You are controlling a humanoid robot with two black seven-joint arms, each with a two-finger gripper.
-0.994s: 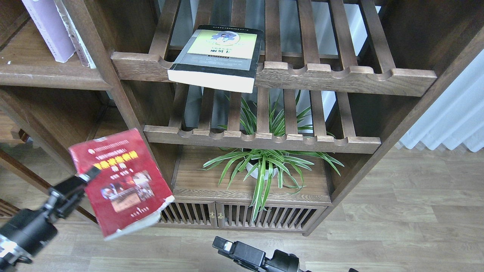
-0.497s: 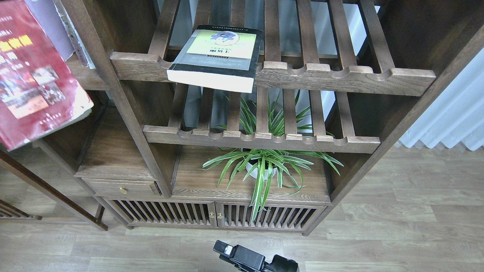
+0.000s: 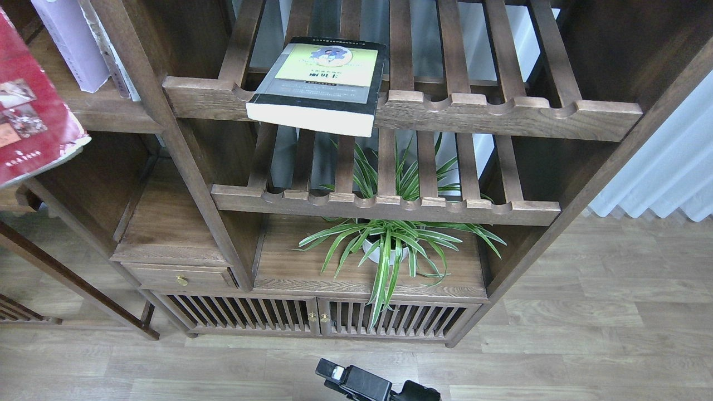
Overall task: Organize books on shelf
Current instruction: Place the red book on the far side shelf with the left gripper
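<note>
The thick red book [image 3: 30,120] shows only in part at the far left edge, tilted, in front of the dark-brown shelf [image 3: 106,117]; what holds it is out of view. The pale lavender book [image 3: 69,44] stands in that shelf compartment. The black-edged book with the yellow-green and grey cover [image 3: 323,83] lies flat on the upper slatted rack, overhanging its front rail. My left gripper is out of view. My right gripper [image 3: 340,374] is a dark end low at the bottom centre, far from all books; its fingers cannot be told apart.
A thin worn whitish-spined book [image 3: 114,67] leans beside the lavender one. A potted spider plant [image 3: 390,245] stands under the lower slatted rack [image 3: 384,209]. A small drawer [image 3: 178,277] and slatted doors [image 3: 312,317] are below. A white curtain [image 3: 668,172] hangs at the right.
The red book has risen from the lower left up to the shelf compartment and slid further left, mostly out of frame. My left arm has left the view. The right gripper barely moved.
</note>
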